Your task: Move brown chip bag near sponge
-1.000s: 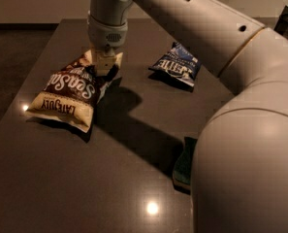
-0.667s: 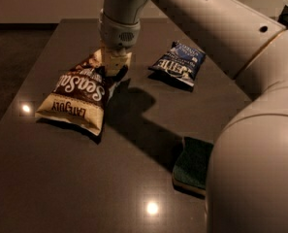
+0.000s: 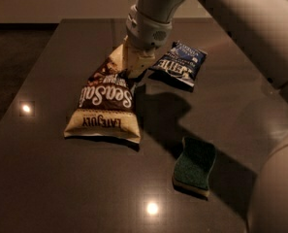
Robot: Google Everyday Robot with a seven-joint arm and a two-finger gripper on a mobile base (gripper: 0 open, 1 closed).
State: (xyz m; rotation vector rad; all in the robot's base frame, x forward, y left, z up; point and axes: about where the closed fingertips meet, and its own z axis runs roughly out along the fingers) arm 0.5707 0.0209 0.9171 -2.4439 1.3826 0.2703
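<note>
The brown chip bag [image 3: 104, 103] with "Sea Salt" lettering and a cream "LATE JULY" band hangs tilted, its lower edge near the dark table [image 3: 51, 178]. My gripper [image 3: 133, 73] is shut on the bag's upper right corner, holding it up from above. The sponge [image 3: 195, 166], dark green on top with a pale yellow base, lies on the table to the lower right of the bag, a short gap away.
A dark blue chip bag [image 3: 180, 63] lies on the table just right of the gripper. My arm [image 3: 240, 28] spans the upper right and its bulk [image 3: 277, 188] fills the right edge. The table's left edge runs diagonally at left.
The gripper has carried the brown chip bag to the right and nearer the sponge. More of the sponge shows now as the arm has shifted.
</note>
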